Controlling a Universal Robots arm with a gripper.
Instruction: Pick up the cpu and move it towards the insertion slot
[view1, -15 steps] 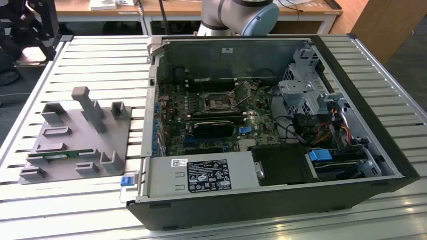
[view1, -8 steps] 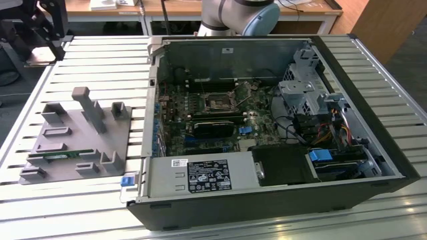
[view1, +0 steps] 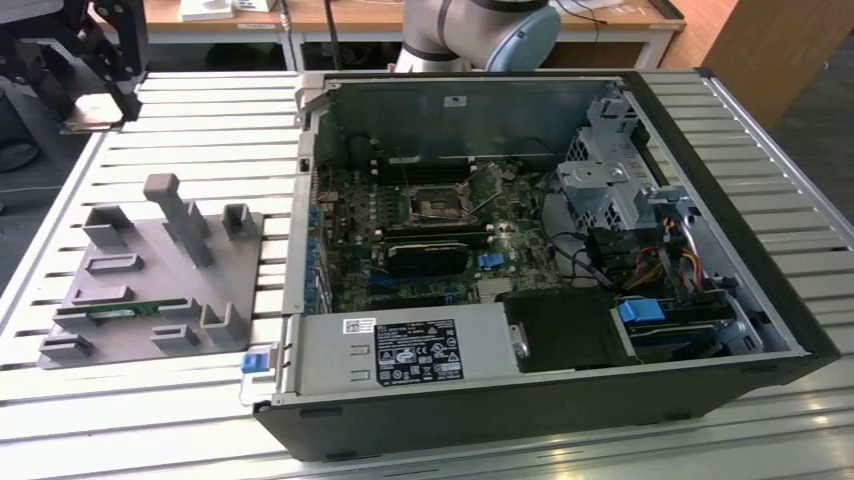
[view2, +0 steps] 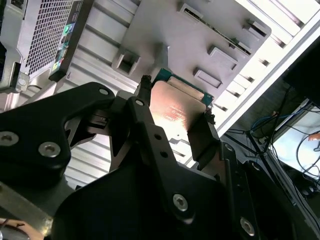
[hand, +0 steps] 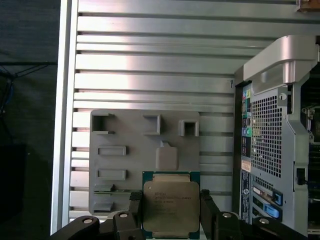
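Note:
The cpu (hand: 171, 206), a flat square chip with a silvery-beige top and a green rim, sits between the two black fingers of my gripper (hand: 171, 212), which is shut on its opposite edges. In the second wrist view the cpu (view2: 175, 112) shows from below, tilted and reflecting light, with the gripper (view2: 176, 102) clamped around it. In the exterior view the gripper (view1: 96, 95) hangs at the far upper left, above the slatted table, with the cpu (view1: 98, 113) at its tip. The insertion slot (view1: 438, 203), a metal-framed square socket, lies on the green motherboard inside the open case, well to the exterior view's right of the gripper.
A grey fixture block (view1: 147, 290) with upright posts and pockets lies on the slatted table (view1: 200, 400) below the gripper, with a green memory stick (view1: 127, 312) in it. The open computer case (view1: 787, 330) has tall walls, cables and a drive cage (view1: 601, 190) around the motherboard.

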